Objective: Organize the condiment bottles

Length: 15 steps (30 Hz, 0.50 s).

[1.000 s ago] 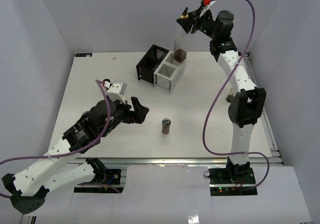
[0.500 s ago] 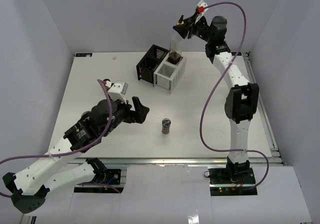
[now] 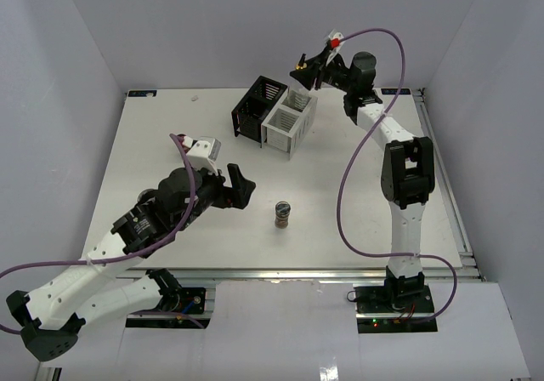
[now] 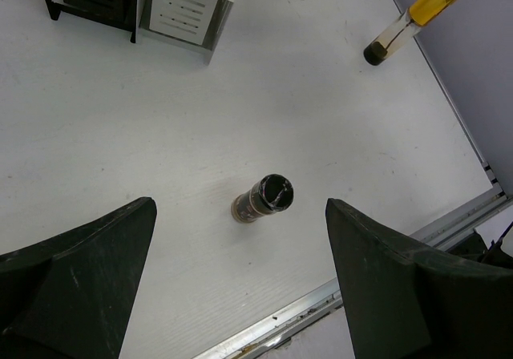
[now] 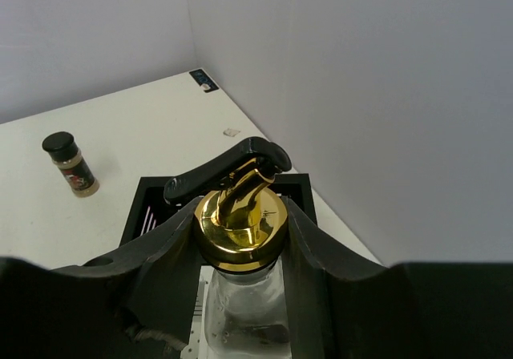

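One tall bottle (image 5: 240, 219) with a brass spout looks nearly stowed. The right gripper (image 3: 310, 73) clamps its cap, with the body down inside the white rack (image 3: 287, 124), though we cannot tell whether it rests on the bottom. We judge two remain: a small jar (image 4: 263, 199) standing well in front of the rack, framed by the wide-open left gripper (image 3: 234, 187), and a yellow-capped bottle (image 4: 409, 14) standing off to the rack's right.

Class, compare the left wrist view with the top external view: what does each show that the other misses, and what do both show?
Only the left wrist view shows a yellow-capped bottle standing near the table's right edge. Only the top external view shows the right gripper shut on the brass-spouted bottle at the white rack. Both show that rack, the black rack, the dark-lidded jar standing alone, and the open left gripper.
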Available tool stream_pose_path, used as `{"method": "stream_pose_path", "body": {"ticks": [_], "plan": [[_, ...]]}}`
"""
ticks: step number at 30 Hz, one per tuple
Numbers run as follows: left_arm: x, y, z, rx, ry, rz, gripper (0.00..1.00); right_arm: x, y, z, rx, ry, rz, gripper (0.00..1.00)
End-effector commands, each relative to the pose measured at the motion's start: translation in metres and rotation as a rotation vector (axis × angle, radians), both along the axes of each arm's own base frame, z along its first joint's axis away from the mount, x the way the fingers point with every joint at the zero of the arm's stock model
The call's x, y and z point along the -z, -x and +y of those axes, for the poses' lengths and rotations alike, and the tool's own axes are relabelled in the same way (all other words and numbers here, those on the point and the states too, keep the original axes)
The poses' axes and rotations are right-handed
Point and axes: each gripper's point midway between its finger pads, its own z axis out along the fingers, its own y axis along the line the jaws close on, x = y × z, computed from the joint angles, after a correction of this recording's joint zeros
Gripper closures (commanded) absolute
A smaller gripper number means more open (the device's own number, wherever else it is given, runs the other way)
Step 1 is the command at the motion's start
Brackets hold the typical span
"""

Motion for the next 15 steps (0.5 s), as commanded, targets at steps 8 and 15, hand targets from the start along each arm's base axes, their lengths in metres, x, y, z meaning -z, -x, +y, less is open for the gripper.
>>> {"method": "stream_pose_path", "body": {"ticks": [8, 15], "plan": [[-0.003, -0.005, -0.002, -0.006, 0.008, -0.024, 0.02, -0.04, 0.024, -0.008, -0.007, -0.016, -0.176, 0.52], [-0.009, -0.007, -0.001, -0.021, 0.019, -0.032, 0.02, -0.055, 0.025, -0.018, 0.06, -0.019, -0.151, 0.04]]}}
